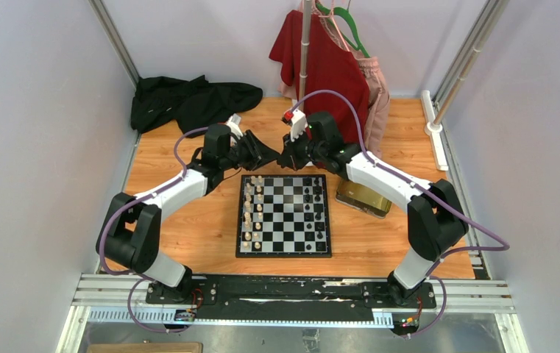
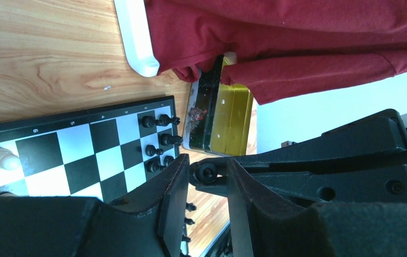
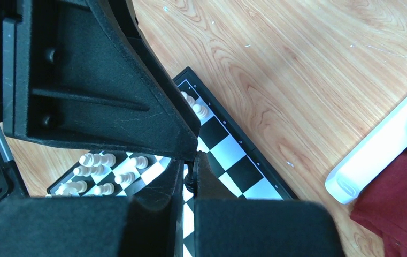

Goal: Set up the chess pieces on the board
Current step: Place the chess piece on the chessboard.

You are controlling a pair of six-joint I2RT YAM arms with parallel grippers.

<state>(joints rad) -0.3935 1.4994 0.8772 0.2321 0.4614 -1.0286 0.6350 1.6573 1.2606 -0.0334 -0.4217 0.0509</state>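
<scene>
The board lies flat in the middle of the table. Cream-white pieces stand in its left columns and black pieces in its right columns. My right gripper hovers over the board's far edge. In the right wrist view it is shut on a small black piece. My left gripper meets it tip to tip. In the left wrist view it is open, with the right gripper's tip and a small round black end between its fingers.
A shiny gold tray lies right of the board. It also shows in the left wrist view. Red clothes hang on a pole behind, with a white foot. Black clothes lie at back left.
</scene>
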